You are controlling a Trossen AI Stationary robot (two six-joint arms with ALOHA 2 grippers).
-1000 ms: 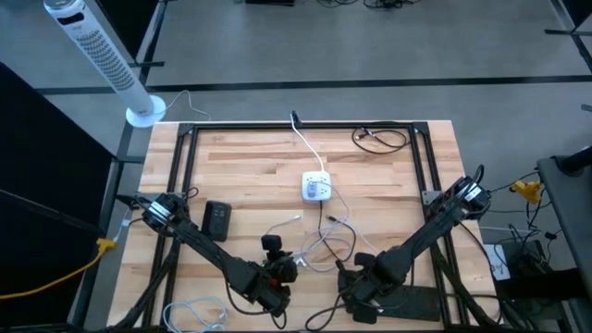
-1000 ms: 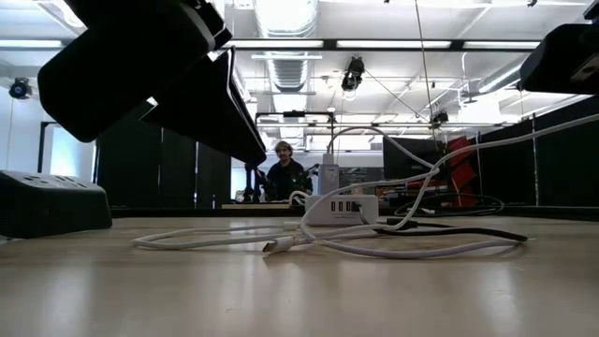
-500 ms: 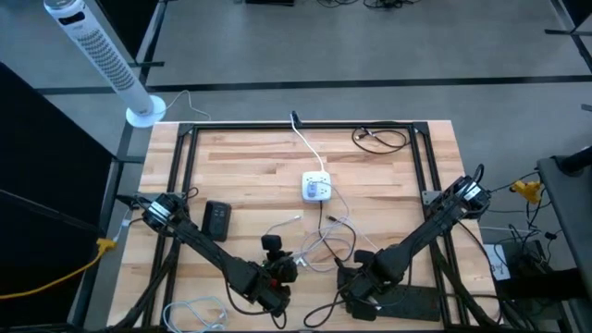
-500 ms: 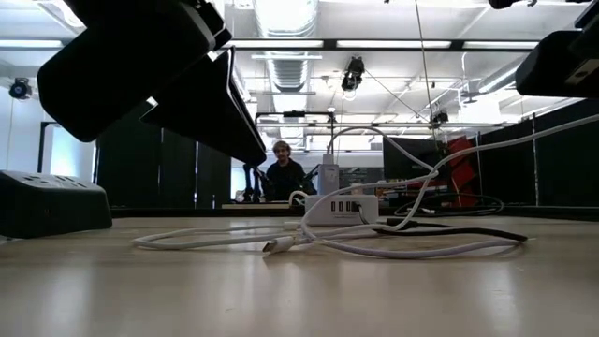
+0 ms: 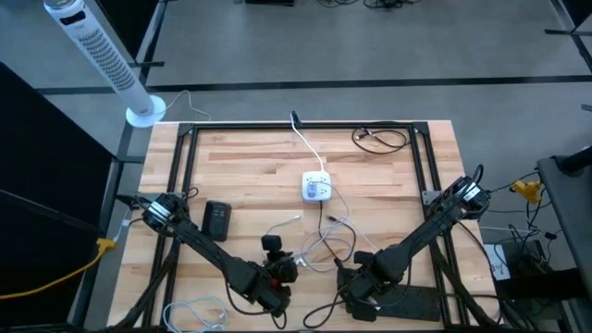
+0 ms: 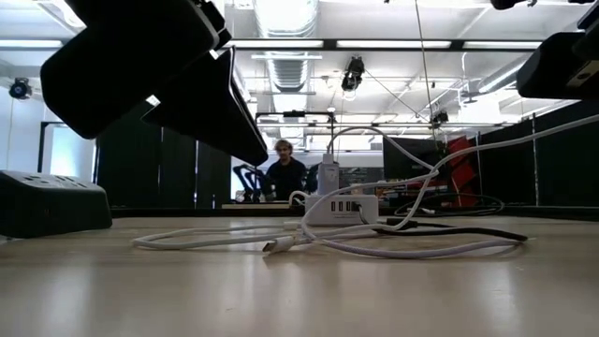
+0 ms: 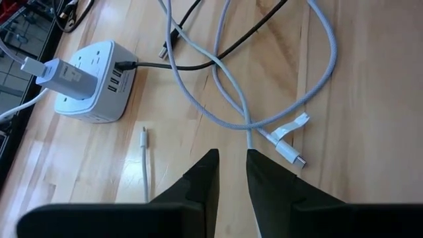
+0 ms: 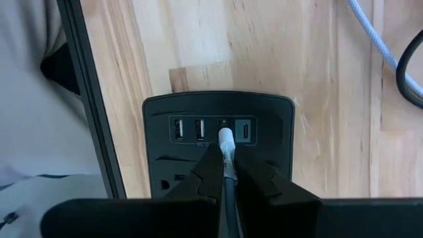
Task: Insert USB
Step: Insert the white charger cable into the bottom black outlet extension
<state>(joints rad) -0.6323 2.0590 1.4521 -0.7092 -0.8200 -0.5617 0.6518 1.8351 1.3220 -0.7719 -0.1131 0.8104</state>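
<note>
My right fingers (image 8: 227, 173) are closed on the white USB plug (image 8: 226, 141), its tip at the port row of the black charging hub (image 8: 219, 142) near the counter (image 5: 250, 171) front edge. My left fingers (image 7: 232, 173) stand slightly parted, empty, above a loose white cable connector (image 7: 289, 152). The white power strip (image 5: 316, 187) sits mid-counter.
</note>
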